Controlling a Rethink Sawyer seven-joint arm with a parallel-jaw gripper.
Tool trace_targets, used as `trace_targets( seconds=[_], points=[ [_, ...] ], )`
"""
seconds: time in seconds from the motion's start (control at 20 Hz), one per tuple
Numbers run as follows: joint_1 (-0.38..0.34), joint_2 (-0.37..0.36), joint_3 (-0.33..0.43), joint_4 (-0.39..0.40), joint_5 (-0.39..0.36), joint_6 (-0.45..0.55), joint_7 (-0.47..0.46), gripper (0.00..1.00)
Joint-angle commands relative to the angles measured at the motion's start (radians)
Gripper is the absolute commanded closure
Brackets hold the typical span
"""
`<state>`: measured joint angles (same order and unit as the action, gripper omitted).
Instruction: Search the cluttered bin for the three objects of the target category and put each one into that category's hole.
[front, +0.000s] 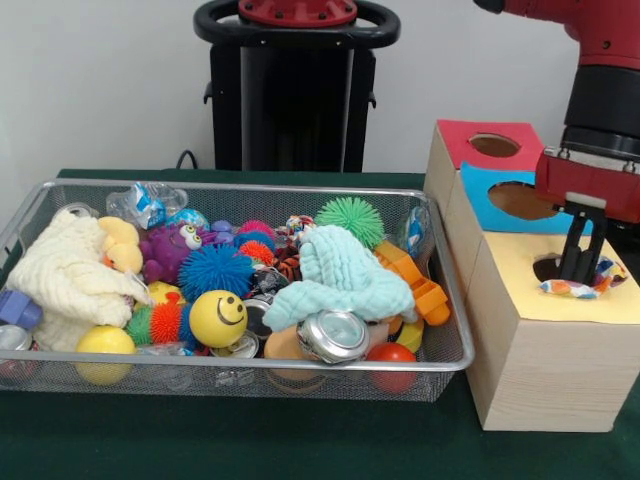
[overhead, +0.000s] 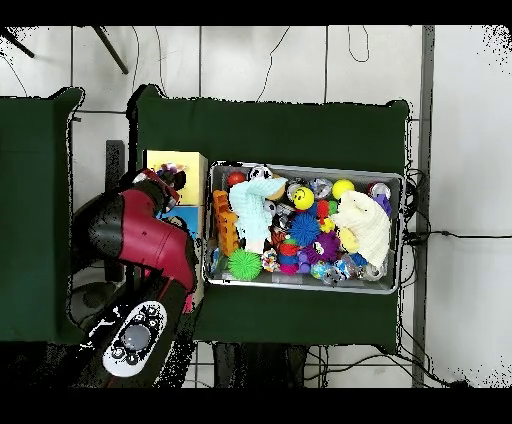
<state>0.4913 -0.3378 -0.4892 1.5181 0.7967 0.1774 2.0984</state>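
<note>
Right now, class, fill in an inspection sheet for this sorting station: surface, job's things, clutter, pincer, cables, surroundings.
Surface: dark green cloth-covered table.
Job's things: wooden sorting box with yellow, blue and red hole panels; crinkled multicoloured wrapper at the yellow panel's hole.
Clutter: wire mesh bin holding a yellow smiley ball, crushed silver can, pale green cloth and cream cloth.
Pincer: black pincer over the yellow hole, on the wrapper.
Cables: black cables on the floor.
Surroundings: white wall, tiled floor.
</note>
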Motion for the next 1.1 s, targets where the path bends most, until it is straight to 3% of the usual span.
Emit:
trace_targets(
  seconds=[0.05,0.35,0.7,1.1],
  points=[
    [0.022,0.054,0.05,-0.109,0.043,0.207,0.336,1.0],
    [0.019,0.052,0.053,-0.09,0.037,0.182,0.313,1.0],
    [-0.008,-0.005,0.065,0.02,0.003,0.134,0.24,1.0],
    [-0.105,-0.045,0.159,0.129,-0.069,0.004,0.121,1.0]
  ],
)
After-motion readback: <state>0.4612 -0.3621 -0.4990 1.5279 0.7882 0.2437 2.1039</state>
